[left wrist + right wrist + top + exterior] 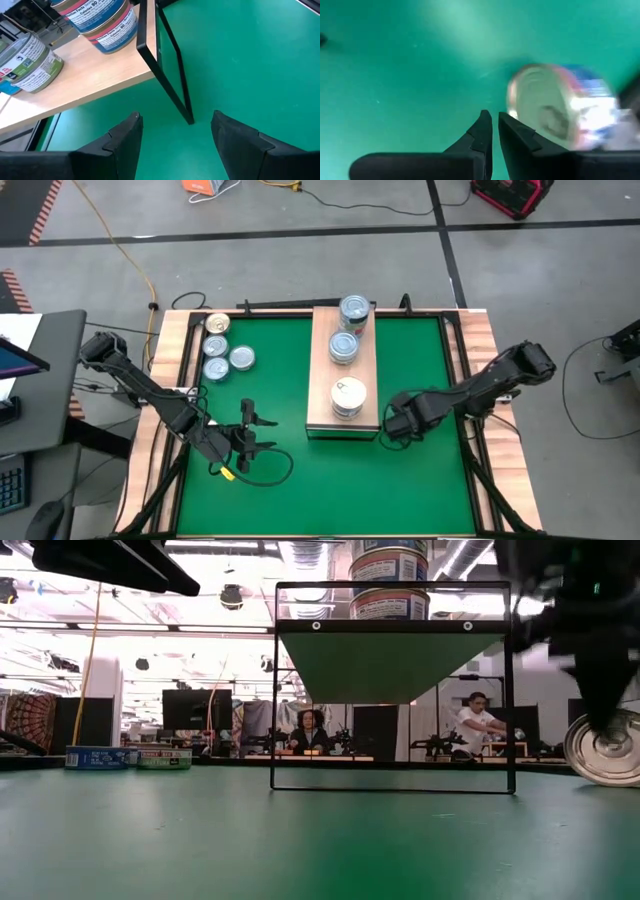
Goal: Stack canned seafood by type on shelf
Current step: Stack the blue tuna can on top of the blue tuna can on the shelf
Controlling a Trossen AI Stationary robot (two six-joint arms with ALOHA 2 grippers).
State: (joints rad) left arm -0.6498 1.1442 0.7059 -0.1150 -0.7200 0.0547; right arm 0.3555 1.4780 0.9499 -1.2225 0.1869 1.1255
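The shelf [343, 370], a light-wood plank on a black frame, stands mid-table with three piles of canned seafood on it [354, 310] [344, 345] [348, 397]. Several loose tins [217, 346] lie flat at the far left of the green mat. One blue-and-silver tin [560, 107] stands on its rim on the mat by the shelf's near right corner, blurred. My right gripper [495, 125] is shut beside it, pointing steeply down. My left gripper [175, 135] is open over the mat, left of the shelf's near end, and holds nothing. My right gripper has the outer side of one finger [520, 132] right against the silver face [540, 100] of the tin that stands on its rim on the mat. Whether the finger touches the tin, I cannot tell. Nothing is between the fingers.
The shelf's black frame leg [170, 75] stands just ahead of my left gripper. A wooden border [165, 380] runs around the mat. Bare green mat [330, 480] lies along the near side. People sit in the room beyond the table [308, 730].
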